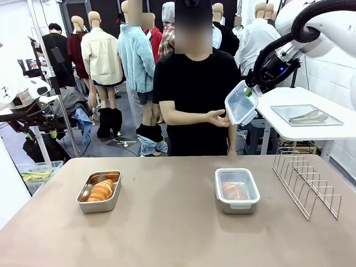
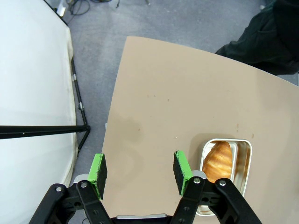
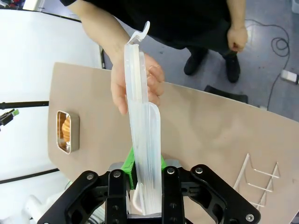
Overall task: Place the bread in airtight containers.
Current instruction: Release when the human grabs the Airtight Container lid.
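Right pincer [image 1: 248, 90] clamps translucent lid [image 1: 242, 103] edgewise.

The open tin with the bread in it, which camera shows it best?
The front view: the open tin sits whole on the table's left, its bread fully visible. In the left wrist view the left gripper's finger hides part of it. In the right wrist view it is small and seen steeply.

Bright even indoor light, soft shadows, wide-angle wrist distortion
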You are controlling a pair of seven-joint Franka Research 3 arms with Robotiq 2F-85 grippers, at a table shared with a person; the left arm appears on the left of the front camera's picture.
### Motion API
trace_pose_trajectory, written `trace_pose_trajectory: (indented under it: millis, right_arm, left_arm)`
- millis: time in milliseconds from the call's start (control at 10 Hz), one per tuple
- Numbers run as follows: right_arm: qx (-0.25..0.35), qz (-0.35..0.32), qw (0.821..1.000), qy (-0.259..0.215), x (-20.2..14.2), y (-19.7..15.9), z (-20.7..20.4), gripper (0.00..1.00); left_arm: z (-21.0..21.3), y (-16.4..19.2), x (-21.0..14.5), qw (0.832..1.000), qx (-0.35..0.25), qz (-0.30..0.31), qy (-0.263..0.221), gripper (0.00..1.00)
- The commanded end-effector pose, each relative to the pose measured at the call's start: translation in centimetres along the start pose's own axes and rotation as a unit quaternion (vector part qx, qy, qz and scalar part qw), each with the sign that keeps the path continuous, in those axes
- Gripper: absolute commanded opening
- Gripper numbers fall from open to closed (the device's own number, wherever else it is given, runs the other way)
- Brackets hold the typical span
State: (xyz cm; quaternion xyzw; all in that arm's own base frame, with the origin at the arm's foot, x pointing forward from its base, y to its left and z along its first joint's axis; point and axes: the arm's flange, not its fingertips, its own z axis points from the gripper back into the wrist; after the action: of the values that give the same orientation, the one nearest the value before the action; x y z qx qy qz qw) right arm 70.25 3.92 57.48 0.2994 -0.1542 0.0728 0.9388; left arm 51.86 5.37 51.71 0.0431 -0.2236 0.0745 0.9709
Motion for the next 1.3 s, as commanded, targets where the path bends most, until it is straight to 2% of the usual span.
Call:
trace_pose_trajectory:
  millis: [0,900,1000,1200]
  right_arm:
    - [-0.001,0.001,1.0,-0.002,-0.01,0.27,0.29,0.0]
    - [-0.001,0.001,1.0,-0.002,-0.01,0.27,0.29,0.0]
    - [0.001,0.001,1.0,0.0,-0.01,0.21,-0.03,0.05]
    - [-0.022,0.047,0.999,0.004,-0.54,-0.22,0.93,0.44]
  left_arm:
    - [0.18,0.06,0.04,1.0,0.001,0.001,-0.002,0.75]
    - [0.18,0.06,0.04,1.0,0.001,0.001,-0.002,0.75]
    - [0.18,0.06,0.04,1.0,0.001,0.001,-0.002,0.75]
    - [0.18,0.06,0.04,1.0,0.001,0.001,-0.002,0.75]
